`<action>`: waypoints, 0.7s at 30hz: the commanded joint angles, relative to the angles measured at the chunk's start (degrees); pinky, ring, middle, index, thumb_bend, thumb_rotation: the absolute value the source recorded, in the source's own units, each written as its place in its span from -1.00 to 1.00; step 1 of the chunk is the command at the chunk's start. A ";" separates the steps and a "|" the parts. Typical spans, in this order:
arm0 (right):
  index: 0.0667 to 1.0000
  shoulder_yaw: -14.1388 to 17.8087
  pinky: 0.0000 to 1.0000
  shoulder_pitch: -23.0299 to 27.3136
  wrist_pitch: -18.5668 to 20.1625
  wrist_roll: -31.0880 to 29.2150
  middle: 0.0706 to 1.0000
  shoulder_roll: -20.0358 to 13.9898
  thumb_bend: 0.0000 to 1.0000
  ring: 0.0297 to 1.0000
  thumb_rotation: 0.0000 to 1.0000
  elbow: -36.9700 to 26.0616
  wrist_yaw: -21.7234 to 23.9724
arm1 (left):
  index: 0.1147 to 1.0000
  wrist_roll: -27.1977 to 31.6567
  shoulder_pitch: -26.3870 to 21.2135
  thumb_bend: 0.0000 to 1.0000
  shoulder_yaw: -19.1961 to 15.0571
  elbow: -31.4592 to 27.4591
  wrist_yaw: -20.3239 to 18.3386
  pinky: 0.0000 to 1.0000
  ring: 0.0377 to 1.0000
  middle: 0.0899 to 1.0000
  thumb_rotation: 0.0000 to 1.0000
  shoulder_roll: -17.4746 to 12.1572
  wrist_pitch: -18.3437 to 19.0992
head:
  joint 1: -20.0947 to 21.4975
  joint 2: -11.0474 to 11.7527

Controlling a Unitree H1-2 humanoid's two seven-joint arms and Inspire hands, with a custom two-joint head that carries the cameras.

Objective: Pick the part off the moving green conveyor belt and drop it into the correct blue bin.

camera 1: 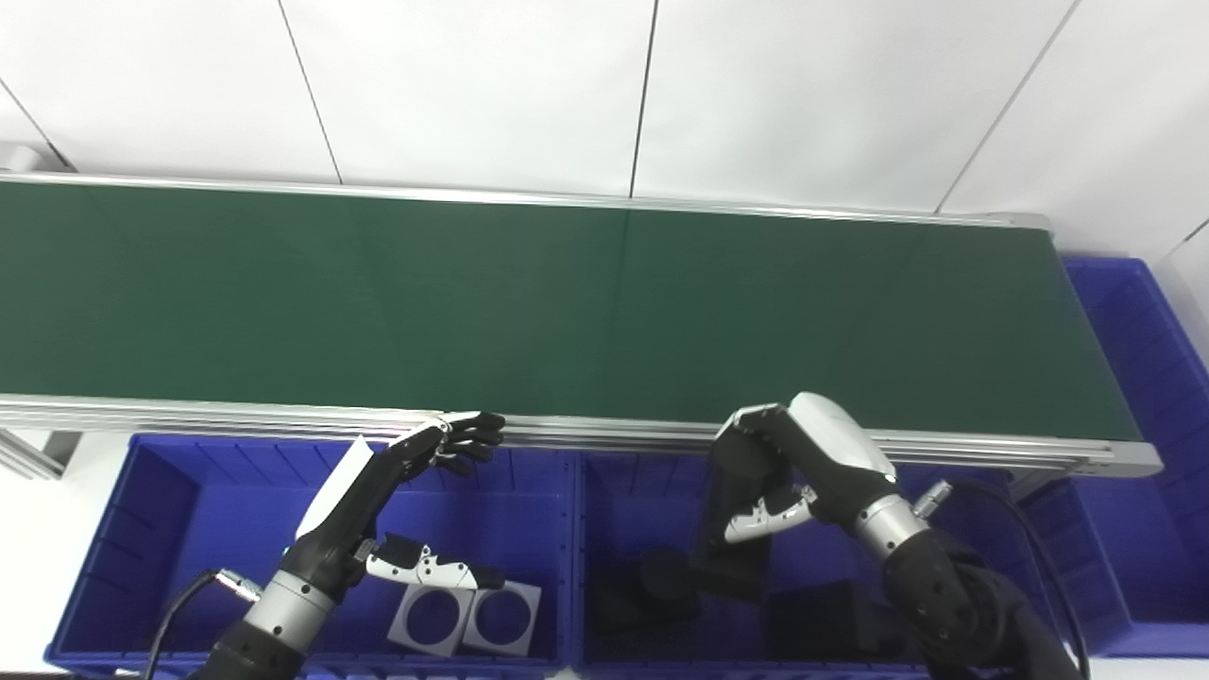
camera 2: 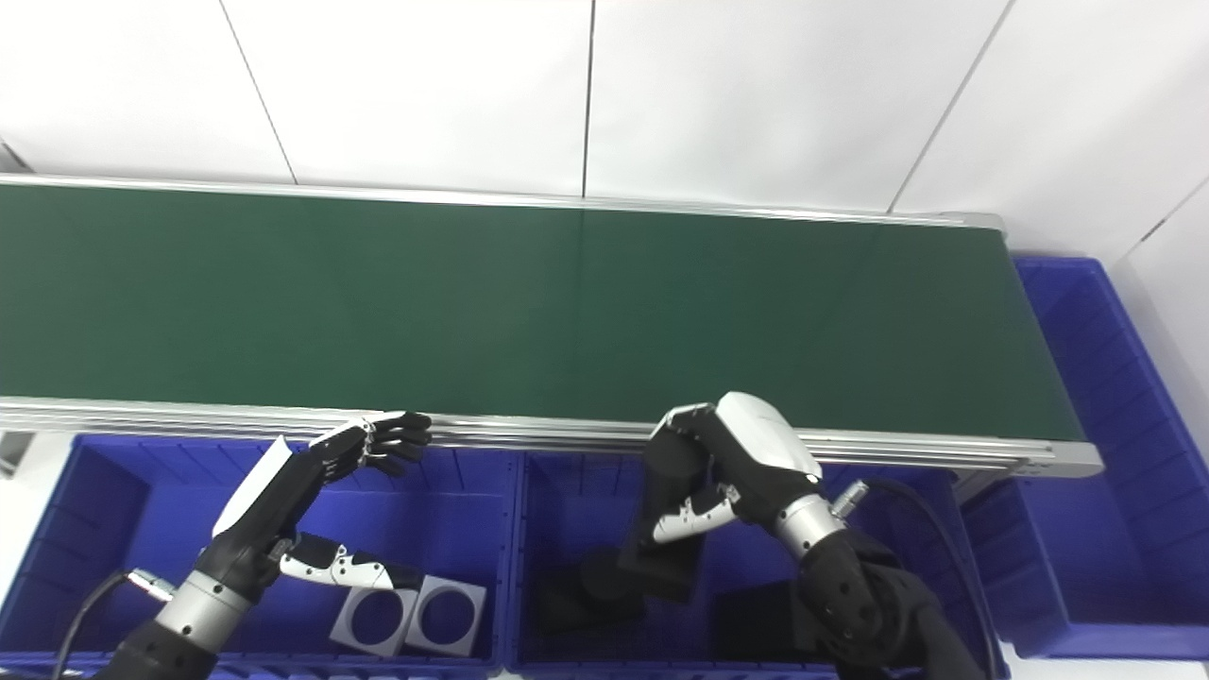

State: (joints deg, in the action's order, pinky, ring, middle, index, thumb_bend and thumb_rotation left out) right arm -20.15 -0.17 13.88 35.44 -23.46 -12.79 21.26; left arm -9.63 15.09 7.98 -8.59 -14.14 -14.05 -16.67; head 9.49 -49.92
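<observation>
The green conveyor belt [camera 1: 567,302] carries no part in view. My right hand [camera 1: 803,463] is shut on a tall black block-shaped part [camera 1: 732,548], fingers over its top and thumb on its side. It holds the part upright inside the middle blue bin [camera 1: 628,491], the lower end close to other black parts [camera 1: 652,586]; I cannot tell whether they touch. My left hand [camera 1: 397,491] is open and empty above the left blue bin [camera 1: 179,501], its fingers near the belt's front rail.
Two grey square plates with round holes [camera 1: 468,619] lie in the left bin. More black parts [camera 1: 822,619] lie in the middle bin. A third blue bin [camera 1: 1148,368] stands past the belt's right end. A white wall is behind.
</observation>
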 commanded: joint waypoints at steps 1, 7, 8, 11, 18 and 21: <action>0.02 -0.94 -0.47 2.51 -2.47 0.90 -0.19 -1.47 0.01 -0.32 -1.00 0.28 1.20 | 0.52 1.04 -0.78 0.74 -0.36 -0.72 0.86 0.24 0.37 0.46 -0.71 -0.08 -1.56 | -0.09 -0.11; 0.01 -4.30 -0.43 4.87 -2.91 2.76 -0.18 -2.85 0.02 -0.30 -1.00 3.97 3.86 | 0.52 2.00 -0.95 0.74 -0.38 -0.29 0.45 0.26 0.38 0.47 -0.71 -0.27 -1.61 | -0.15 -0.22; 0.01 -4.77 -0.41 5.19 -3.23 3.08 -0.17 -3.00 0.02 -0.29 -1.00 4.61 3.94 | 0.53 2.06 -0.94 0.74 -0.38 -0.29 0.45 0.26 0.39 0.48 -0.70 -0.30 -1.59 | -0.15 -0.22; 0.02 -6.80 -0.33 6.73 -2.57 4.86 -0.15 -3.55 0.02 -0.27 -1.00 5.85 6.02 | 0.52 2.37 -0.94 0.74 -0.34 -0.42 0.36 0.27 0.39 0.48 -0.70 -0.39 -1.47 | -0.19 -0.33; -0.07 -11.02 0.08 9.00 0.09 11.42 0.40 -4.61 0.02 0.32 -0.76 5.52 12.60 | 0.52 2.64 -0.88 0.74 -0.30 -0.62 0.25 0.26 0.39 0.48 -0.71 -0.55 -1.56 | 0.11 -0.68; 0.03 -12.56 0.39 9.27 -1.88 15.09 0.59 -5.21 0.14 0.57 -0.65 5.39 12.44 | 0.52 2.50 -0.76 0.75 -0.33 -0.93 0.33 0.26 0.39 0.48 -0.69 -0.56 -1.33 | 0.17 -0.78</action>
State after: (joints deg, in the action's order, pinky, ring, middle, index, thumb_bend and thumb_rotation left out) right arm -32.58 7.58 13.87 48.76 -27.70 -5.91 33.72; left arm -7.81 14.84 7.92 -7.94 -14.16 -14.07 -16.75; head 9.67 -50.71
